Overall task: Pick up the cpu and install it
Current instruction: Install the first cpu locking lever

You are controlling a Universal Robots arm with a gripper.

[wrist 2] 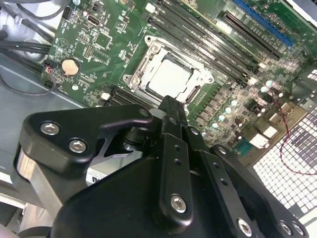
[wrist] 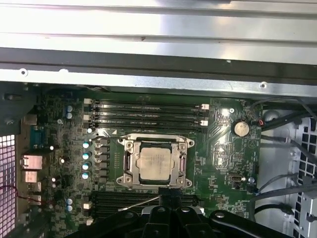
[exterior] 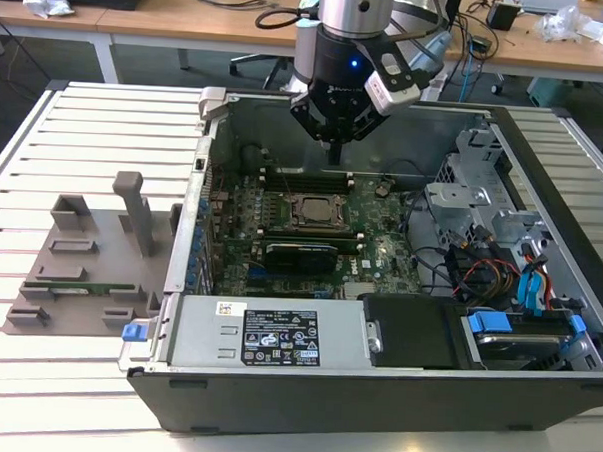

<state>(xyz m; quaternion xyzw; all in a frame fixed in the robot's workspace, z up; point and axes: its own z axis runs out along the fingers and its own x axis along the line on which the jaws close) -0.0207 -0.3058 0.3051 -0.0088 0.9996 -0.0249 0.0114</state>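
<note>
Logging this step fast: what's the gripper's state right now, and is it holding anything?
Gripper: shut, holding nothing, above the open computer case; the small square silver-grey metal-topped cpu sits in the motherboard socket.

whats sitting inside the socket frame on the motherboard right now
The cpu lies flat inside the socket frame, its silver top plate facing up, in both wrist views. What is under the chip is covered. The gripper hangs above the board, apart from it.

Claw (wrist 2: 171,106) fingertips below its own body
</note>
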